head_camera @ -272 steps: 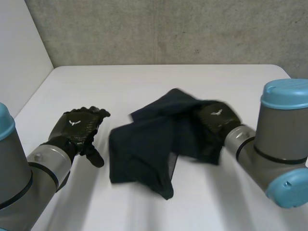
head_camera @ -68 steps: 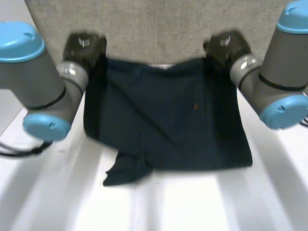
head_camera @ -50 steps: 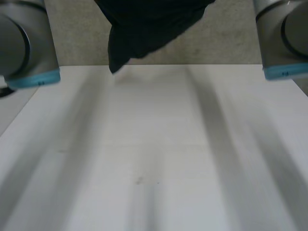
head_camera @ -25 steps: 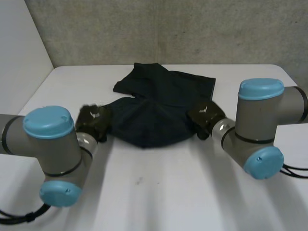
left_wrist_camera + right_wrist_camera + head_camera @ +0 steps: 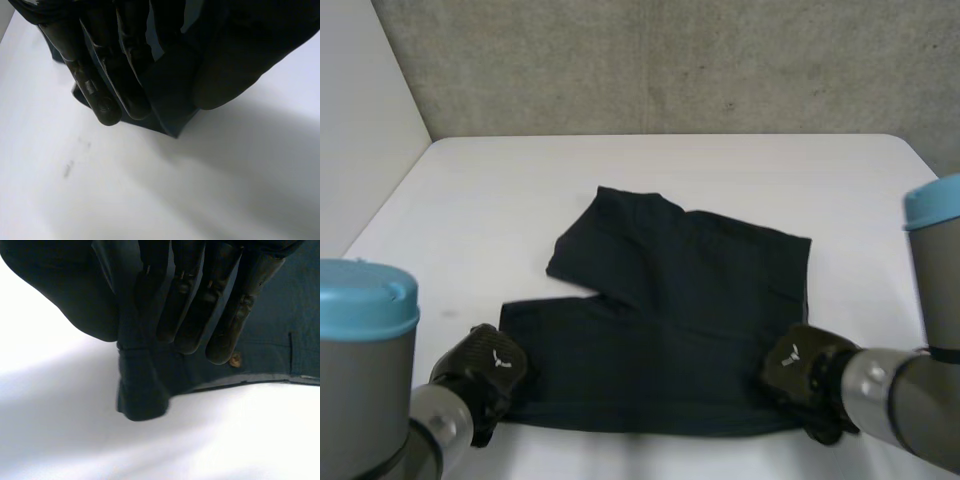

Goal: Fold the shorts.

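The dark navy shorts [image 5: 670,310] lie spread on the white table [image 5: 480,200], waistband along the near side and legs pointing away. The far left leg is folded askew over the middle. My left hand [image 5: 480,372] is at the near left corner of the waistband, and in the left wrist view its fingers [image 5: 107,75] and thumb pinch that corner of cloth [image 5: 172,117]. My right hand [image 5: 798,370] is at the near right corner. In the right wrist view, the fingers [image 5: 200,305] and thumb clamp a fold of the waistband [image 5: 142,390].
A grey concrete wall [image 5: 670,60] runs behind the table's far edge, and a pale wall stands at the left. Bare tabletop surrounds the shorts on the far side and both flanks.
The shorts were swung up in the air, then came down onto the table. Both hands have drawn the waistband toward the near edge, flattening the cloth.
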Tool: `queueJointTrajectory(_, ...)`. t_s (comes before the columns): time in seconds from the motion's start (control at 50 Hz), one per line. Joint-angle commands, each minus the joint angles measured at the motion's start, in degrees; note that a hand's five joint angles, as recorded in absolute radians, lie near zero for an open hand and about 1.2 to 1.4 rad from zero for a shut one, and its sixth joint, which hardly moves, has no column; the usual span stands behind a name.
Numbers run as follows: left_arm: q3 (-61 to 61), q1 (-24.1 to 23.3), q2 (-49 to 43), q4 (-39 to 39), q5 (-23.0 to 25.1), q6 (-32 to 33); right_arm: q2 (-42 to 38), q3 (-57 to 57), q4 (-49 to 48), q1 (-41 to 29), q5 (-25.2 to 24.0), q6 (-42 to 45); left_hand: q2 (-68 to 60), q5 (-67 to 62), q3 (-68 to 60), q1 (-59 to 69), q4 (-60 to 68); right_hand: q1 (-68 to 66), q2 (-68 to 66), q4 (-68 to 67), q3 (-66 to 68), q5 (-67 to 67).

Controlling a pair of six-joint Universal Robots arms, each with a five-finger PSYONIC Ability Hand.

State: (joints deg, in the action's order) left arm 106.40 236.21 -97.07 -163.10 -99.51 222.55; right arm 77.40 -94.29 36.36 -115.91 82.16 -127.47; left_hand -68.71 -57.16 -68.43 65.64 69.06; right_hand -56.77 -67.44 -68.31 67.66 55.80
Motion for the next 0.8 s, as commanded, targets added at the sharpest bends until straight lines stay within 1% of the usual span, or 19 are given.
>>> queueJointTrajectory(0.02,-7.1,-0.7,-1.8,-7.9,-0.2,4.8,2.4,0.1,-3.6,4.3,-2.2,0.1,-11.3,-12.8,-11.6,14.4,10.9,-23.2,-12.6,-11.7,12.3,14.2)
queueJointTrajectory(0.08,-13.9,-0.8,-8.7,-14.3,-0.3,1.8,-1.1,2.6,-7.8,4.6,-1.6,-3.3,-11.3,-12.8,-11.6,14.4,10.9,-23.2,-12.6,-11.7,12.3,14.2)
queueJointTrajectory(0.14,-21.3,-1.1,-15.3,-20.7,-0.4,0.3,-4.7,5.8,-13.2,4.6,1.2,-6.7,-11.3,-12.8,-11.6,14.4,10.9,-23.2,-12.6,-11.7,12.3,14.2)
queueJointTrajectory(0.24,-31.9,-1.1,-26.0,-32.0,-0.8,0.5,-6.6,10.0,-22.9,3.9,6.8,-7.4,-11.3,-12.8,-11.6,14.4,10.9,-23.2,-12.6,-11.7,12.3,14.2)
queueJointTrajectory(0.26,-33.3,-1.2,-27.5,-33.8,-0.9,0.7,-8.4,11.3,-28.1,3.8,7.6,-7.4,-11.3,-12.8,-11.6,14.4,10.9,-23.2,-12.6,-11.7,12.3,14.2)
queueJointTrajectory(0.28,-35.7,-1.4,-30.3,-37.5,-0.9,1.1,-9.6,11.9,-30.7,3.8,7.7,-7.4,-11.3,-12.8,-11.6,14.4,10.9,-23.2,-12.6,-11.7,12.3,14.2)
queueJointTrajectory(0.34,-38.6,-1.2,-34.2,-43.0,-0.6,2.3,-13.7,13.8,-40.5,3.7,7.9,-7.0,-11.3,-12.8,-11.6,14.4,10.9,-23.2,-12.6,-11.7,12.3,14.2)
queueJointTrajectory(0.36,-40.1,-1.1,-36.6,-47.2,-0.4,3.2,-14.8,14.4,-42.4,3.7,8.0,-6.9,-11.3,-12.8,-11.6,14.4,10.9,-23.2,-12.6,-11.7,12.3,14.2)
queueJointTrajectory(0.44,-43.0,-1.0,-41.2,-55.8,-0.2,5.4,-21.0,18.4,-47.6,3.7,8.1,-5.8,-11.3,-12.8,-11.6,14.4,10.9,-23.2,-12.6,-11.7,12.3,14.2)
queueJointTrajectory(0.52,-43.7,-0.7,-45.2,-61.4,1.2,7.0,-27.3,24.1,-48.1,3.7,8.6,-4.1,-11.3,-12.8,-11.6,14.4,10.9,-23.2,-12.6,-11.7,12.3,14.2)
queueJointTrajectory(0.58,-43.7,-0.8,-47.2,-63.4,3.0,7.8,-30.5,26.6,-49.2,3.7,8.3,-3.7,-11.3,-12.8,-11.6,14.4,10.9,-23.2,-12.6,-11.7,12.3,14.2)
queueJointTrajectory(0.6,-43.8,-0.9,-48.1,-64.4,4.0,7.9,-31.2,27.1,-49.6,3.7,8.4,-3.8,-11.3,-12.8,-11.6,14.4,10.9,-12.3,-1.6,-0.8,1.4,3.3)
queueJointTrajectory(0.62,-43.8,-0.8,-48.5,-64.5,4.4,7.6,-31.8,27.5,-50.3,3.7,8.5,-3.8,-8.0,-9.5,-8.3,11.1,7.6,1.8,12.5,13.3,-12.7,-10.8)
queueJointTrajectory(0.64,-43.8,-0.8,-48.6,-64.6,4.7,7.2,-32.6,27.9,-52.1,3.7,9.1,-4.2,4.4,2.8,4.1,-1.3,-4.7,34.9,45.6,46.5,-45.8,-43.9)
queueJointTrajectory(0.66,-43.7,-0.9,-48.7,-64.7,4.8,7.0,-32.7,27.9,-53.0,3.7,9.8,-4.2,21.5,19.9,21.2,-18.4,-21.8,46.8,57.4,58.3,-57.7,-55.8)
queueJointTrajectory(0.68,-43.3,-1.1,-48.6,-65.2,4.9,6.6,-32.6,27.8,-53.8,3.7,10.5,-4.3,58.7,57.2,58.4,-55.6,-59.1,46.8,57.4,58.3,-57.7,-55.8)
queueJointTrajectory(0.72,-43.1,-1.4,-48.5,-65.5,4.8,6.1,-31.1,26.8,-55.7,3.7,12.5,-5.0,54.3,52.8,54.0,-51.3,-54.7,46.8,57.4,58.3,-57.7,-55.8)
queueJointTrajectory(0.74,-42.8,-1.5,-48.1,-65.7,4.5,5.0,-30.3,26.4,-56.0,3.7,12.8,-5.6,58.7,57.2,58.4,-55.6,-59.1,46.8,57.4,58.3,-57.7,-55.8)
queueJointTrajectory(0.8,-41.2,-1.4,-46.5,-65.5,3.6,1.9,-25.4,23.4,-56.4,3.8,12.9,-10.0,58.7,57.2,58.4,-55.6,-59.1,46.8,57.4,58.3,-57.7,-55.8)
